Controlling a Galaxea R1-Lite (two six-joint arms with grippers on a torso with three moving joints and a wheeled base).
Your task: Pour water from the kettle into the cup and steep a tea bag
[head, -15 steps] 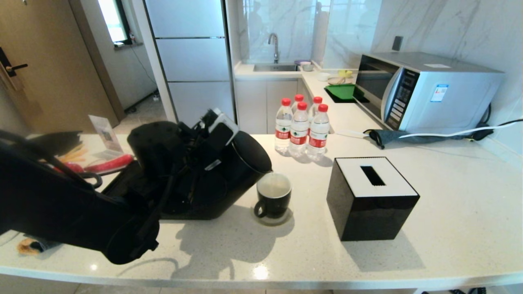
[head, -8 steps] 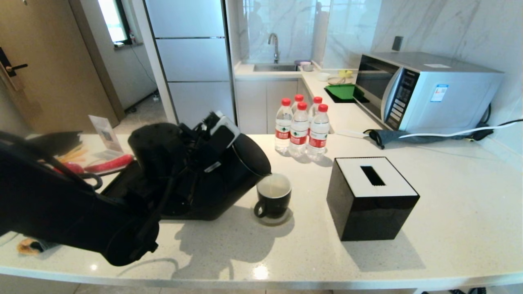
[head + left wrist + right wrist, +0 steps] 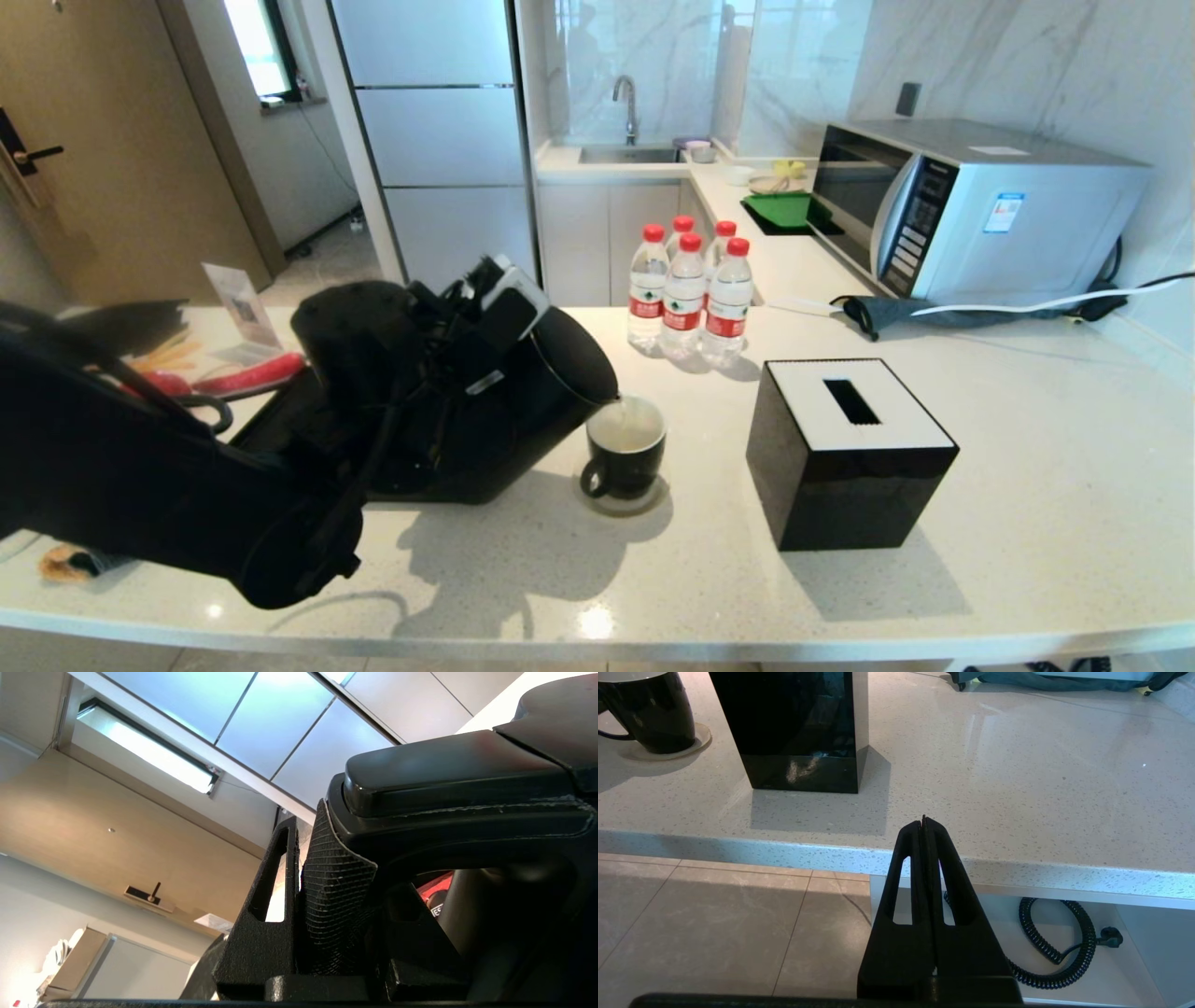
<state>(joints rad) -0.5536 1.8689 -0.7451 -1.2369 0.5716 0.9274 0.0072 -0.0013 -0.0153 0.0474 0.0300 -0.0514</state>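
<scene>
Black kettle (image 3: 551, 373) tilted, spout over cup (image 3: 624, 448) rim, thin water (image 3: 624, 431) stream entering | left gripper (image 3: 327, 896) fingers clamped on kettle handle (image 3: 467, 770) | cup on counter (image 3: 1027, 448) beside tissue box (image 3: 845, 448) | right gripper (image 3: 923, 826) fingers pressed together, parked at counter edge

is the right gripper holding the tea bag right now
No, the right gripper is shut on nothing, parked at the counter edge, with no tea bag near it.
</scene>
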